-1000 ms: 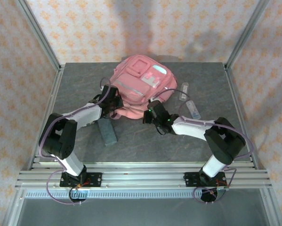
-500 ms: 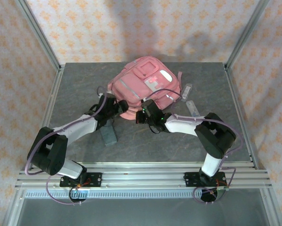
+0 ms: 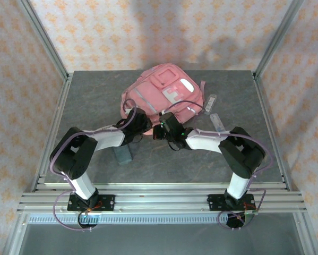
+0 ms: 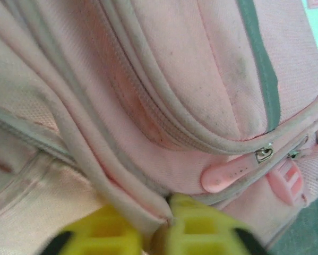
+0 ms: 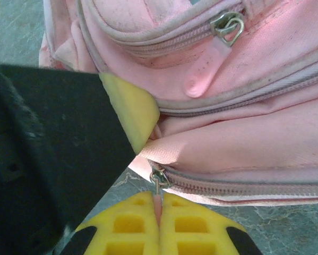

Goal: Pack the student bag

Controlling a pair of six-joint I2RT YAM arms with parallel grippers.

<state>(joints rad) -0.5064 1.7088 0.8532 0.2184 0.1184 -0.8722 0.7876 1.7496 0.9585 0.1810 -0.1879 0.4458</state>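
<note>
A: Where are we?
B: The zip step, I'd say. The bag (image 3: 164, 95) lies mid-tabletop (image 3: 89, 101), far side. My left hand (image 4: 157, 212) is clamped on a fabric fold (image 4: 129, 194), and my right hand (image 5: 157, 210) pinches the zip pull (image 5: 158, 183).
A: Next?
B: I'd draw the pull along, holding the fold taut.

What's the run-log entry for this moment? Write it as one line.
left claw: shut on student bag fold | right claw: shut on zipper pull
</note>
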